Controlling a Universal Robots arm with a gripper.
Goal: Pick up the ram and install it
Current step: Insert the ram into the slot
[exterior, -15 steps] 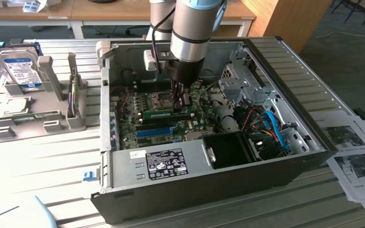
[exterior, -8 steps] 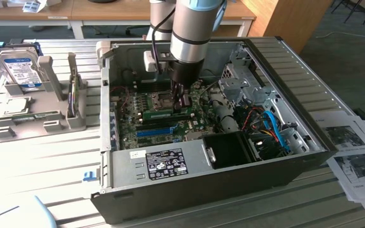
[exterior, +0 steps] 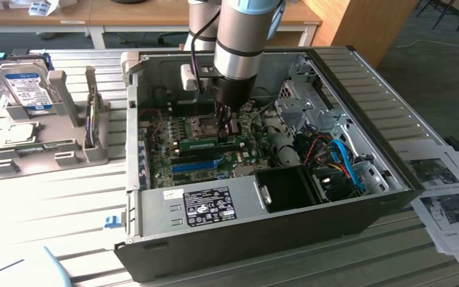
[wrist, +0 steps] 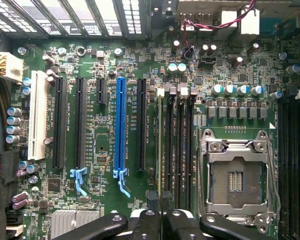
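1. We note the gripper (exterior: pixel 229 133) (wrist: pixel 161 202) low inside the open computer case (exterior: pixel 373 119), over the motherboard (wrist: pixel 107 135).
2. Its fingers (wrist: pixel 153 202) sit pressed close, pinching the ram (exterior: pixel 201 144) (wrist: pixel 160 145) by its top edge.
3. The ram stands on edge in a black memory slot, between the long blue slot (wrist: pixel 121 125) and the processor socket (wrist: pixel 235 175).
4. We cannot tell whether it is fully seated.
5. A hard drive (exterior: pixel 24 86) stands in a grey holder, well apart on the exterior view's left.

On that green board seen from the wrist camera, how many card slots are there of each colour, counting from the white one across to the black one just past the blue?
White slot: 1
Blue slot: 1
Black slots: 4
Total: 6
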